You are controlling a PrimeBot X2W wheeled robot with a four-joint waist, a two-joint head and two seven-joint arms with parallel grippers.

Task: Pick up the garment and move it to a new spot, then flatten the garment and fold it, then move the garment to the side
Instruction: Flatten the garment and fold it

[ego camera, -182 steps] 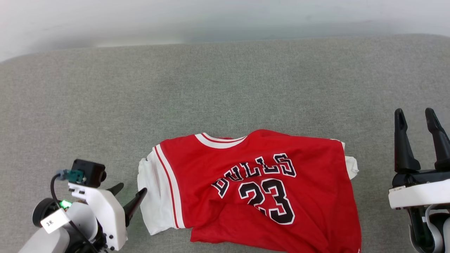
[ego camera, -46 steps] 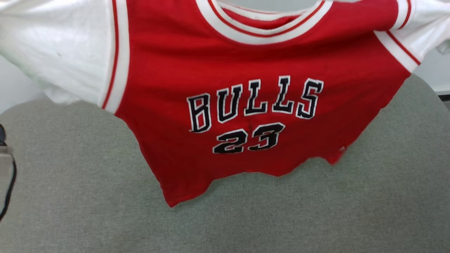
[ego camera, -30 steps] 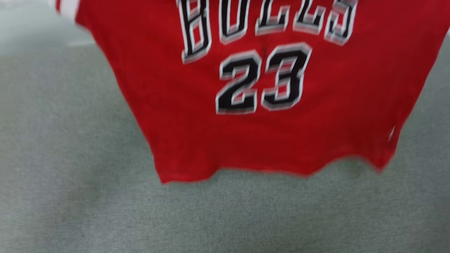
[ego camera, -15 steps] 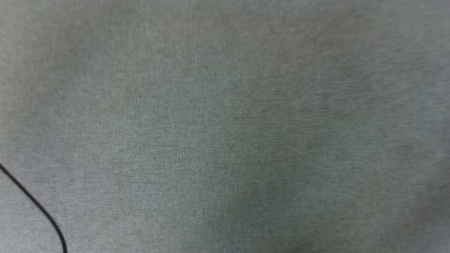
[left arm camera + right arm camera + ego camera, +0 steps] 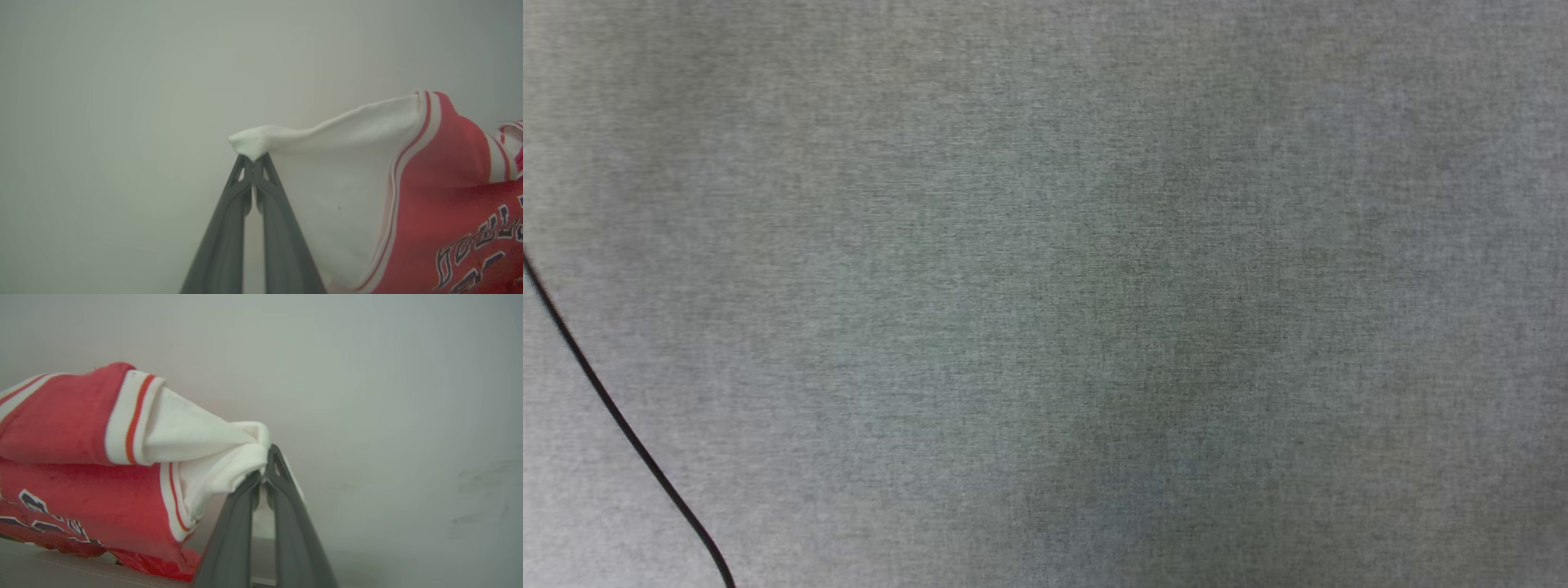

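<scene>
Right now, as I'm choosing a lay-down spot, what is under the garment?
The garment, held by the left pincer and right pincer, hangs over a grey surface. Whether the hem touches it, and anything beneath the cloth, is hidden.

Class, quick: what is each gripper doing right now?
Left gripper: shut on a white sleeve of the garment.
Right gripper: shut on its other white sleeve.

A grey cloth top (image 5: 1094, 286)
It looks soft and woven. A thin black cord (image 5: 621, 425) crosses its lower left corner, on it or over it.
</scene>
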